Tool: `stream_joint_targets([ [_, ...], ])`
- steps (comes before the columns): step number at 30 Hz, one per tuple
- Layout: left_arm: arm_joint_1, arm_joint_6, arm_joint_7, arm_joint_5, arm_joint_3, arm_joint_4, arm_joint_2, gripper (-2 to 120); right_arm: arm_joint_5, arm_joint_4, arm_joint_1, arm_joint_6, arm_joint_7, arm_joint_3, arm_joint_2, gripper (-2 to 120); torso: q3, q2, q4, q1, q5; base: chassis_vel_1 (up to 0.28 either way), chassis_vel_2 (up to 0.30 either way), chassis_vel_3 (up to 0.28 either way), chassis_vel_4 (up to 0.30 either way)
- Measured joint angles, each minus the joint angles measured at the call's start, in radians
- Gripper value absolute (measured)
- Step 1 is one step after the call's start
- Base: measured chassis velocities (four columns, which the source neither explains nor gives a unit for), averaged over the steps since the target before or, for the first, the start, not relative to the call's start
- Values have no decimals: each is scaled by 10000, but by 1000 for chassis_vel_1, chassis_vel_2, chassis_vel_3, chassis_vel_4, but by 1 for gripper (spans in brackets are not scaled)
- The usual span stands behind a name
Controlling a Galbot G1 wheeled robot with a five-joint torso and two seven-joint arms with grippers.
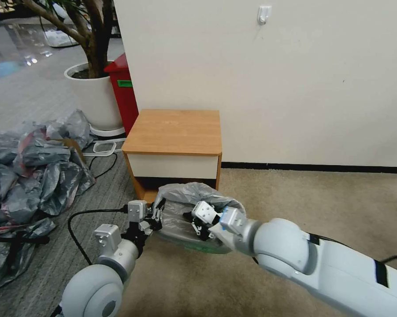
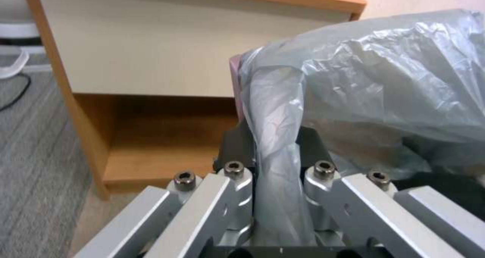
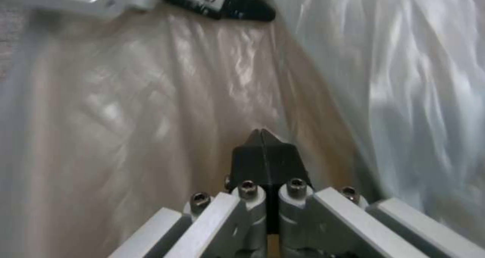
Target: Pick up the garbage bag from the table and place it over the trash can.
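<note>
Both grippers are seen low in front of the table (image 1: 174, 132), at the trash can (image 1: 194, 242). Left gripper (image 2: 275, 152) is pinched on a twisted strand of the garbage bag (image 1: 187, 196) at the can's left edge — the left wrist view shows film running between its fingers. Right gripper (image 3: 263, 146), pressed together, is sunk inside the bag, near the middle of its opening. Beyond, the bag is draped over the can's far rim; the near rim's cover cannot be told.
</note>
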Motion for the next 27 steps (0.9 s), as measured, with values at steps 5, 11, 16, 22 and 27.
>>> stream_joint_targets([
  [5,39,-43,78,179,169,-77,-46,9,29,-366,545,10,65,-468,164,0,0,0,0,0,0,0,0,0,0],
  [11,11,-47,138,275,306,-160,-93,9,317,-980,960,22,264,-869,279,0,0,0,-1,0,1,0,0,0,0],
  [16,29,-48,173,306,320,-215,-112,9,445,-1283,1116,27,324,-998,267,0,0,0,0,1,0,0,0,0,0],
  [22,37,-50,284,531,391,-229,-186,9,1005,-1441,1346,33,705,-1287,204,0,0,0,-1,1,0,0,0,0,0],
  [27,25,-51,337,672,475,-228,-274,9,1148,-1617,1521,37,982,-1615,228,0,0,0,-1,0,0,0,0,0,0],
])
